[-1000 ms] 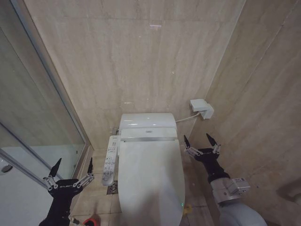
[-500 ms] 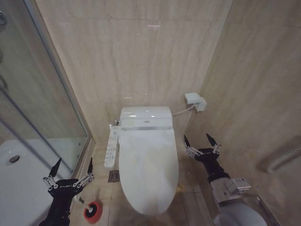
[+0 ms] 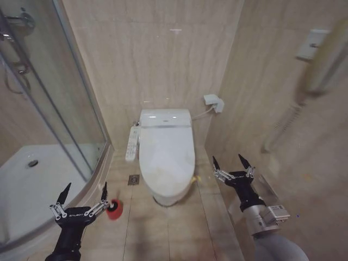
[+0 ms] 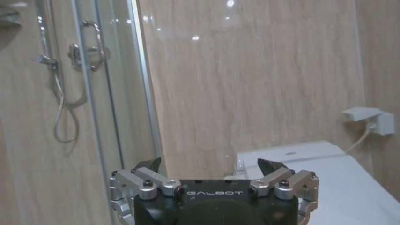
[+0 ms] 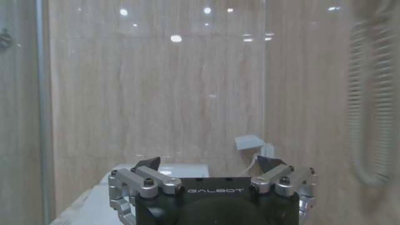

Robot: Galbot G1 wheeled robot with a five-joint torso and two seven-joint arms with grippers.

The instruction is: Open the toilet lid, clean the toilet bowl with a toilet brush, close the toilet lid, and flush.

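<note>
Shower enclosure [image 3: 49,136]: glass panels and a white tray are seen on the robot's left, well apart from the toilet.
Toilet lid [image 3: 166,157]: it is found shut, lying flat over the toilet against the far tiled wall, between the shower enclosure and the right wall.
Toilet bowl: it is covered by the shut lid; its inside cannot be judged.
Side control panel [image 3: 132,143]: it is mounted along the toilet's left edge.
Right gripper [image 3: 233,162]: it is held in the air to the right of the toilet, near the right wall; the jaws are spread wide, nothing between them.
Left gripper [image 3: 83,193]: it is held low on the left, over the floor beside the shower tray; the jaws are spread wide and empty.
Toilet brush [image 3: 113,208]: its red holder is seen on the floor left of the toilet, just beside the left gripper's fingertip in the head view; contact cannot be told.
</note>
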